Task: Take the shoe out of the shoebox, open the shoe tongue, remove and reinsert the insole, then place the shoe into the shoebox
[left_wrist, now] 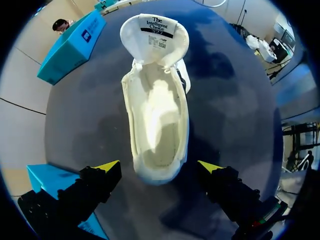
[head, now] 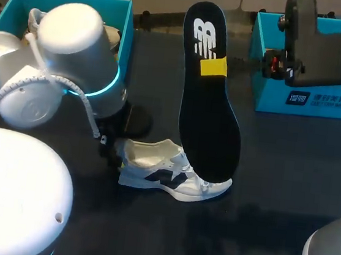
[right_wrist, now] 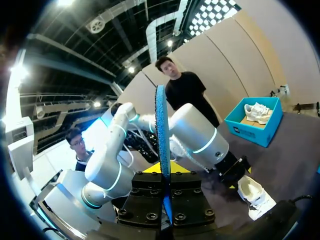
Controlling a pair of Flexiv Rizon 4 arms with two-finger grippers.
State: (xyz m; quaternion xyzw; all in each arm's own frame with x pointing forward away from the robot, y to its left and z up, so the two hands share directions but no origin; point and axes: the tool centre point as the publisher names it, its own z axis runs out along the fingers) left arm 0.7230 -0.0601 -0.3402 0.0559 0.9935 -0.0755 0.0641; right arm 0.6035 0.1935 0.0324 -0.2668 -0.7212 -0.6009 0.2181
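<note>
Insole (head: 210, 107) first: we hold it upright above the table (head: 276, 176), narrow heel end up. Our right gripper (right_wrist: 165, 172) pinches it near that end, its yellow tips pressing from both sides (the right wrist view sees the insole edge-on between them). The shoe (left_wrist: 156, 120) stands on its sole on the dark tabletop, outside both teal boxes. Its tongue (left_wrist: 155, 30) is folded forward over the toe and the pale footbed shows. Our left gripper (left_wrist: 159, 167) sits at the shoe's heel with fingers spread, one on each side, neither touching it. The left shoebox (head: 127, 30) stands at the far left, the right shoebox (head: 309, 100) at the far right.
</note>
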